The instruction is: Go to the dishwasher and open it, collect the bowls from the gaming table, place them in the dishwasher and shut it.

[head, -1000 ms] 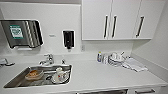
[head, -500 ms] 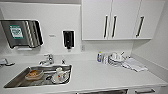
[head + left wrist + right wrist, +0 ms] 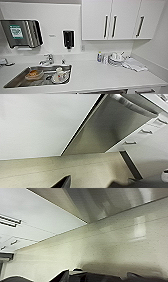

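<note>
We face a white countertop [image 3: 100, 75] with a steel sink [image 3: 15, 81] holding crockery, white wall cabinets [image 3: 110, 20] above. In our left wrist view the brushed-steel dishwasher front [image 3: 107, 131], its wide bar handle [image 3: 135, 105] along the top, sits closed beside white drawers [image 3: 147, 131]. We cannot tell how either gripper's jaws stand

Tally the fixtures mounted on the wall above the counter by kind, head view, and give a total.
Upper cabinet doors with dark bar handles: 3
Steel paper towel dispenser: 1
Black soap dispenser: 1
Total: 5
</note>
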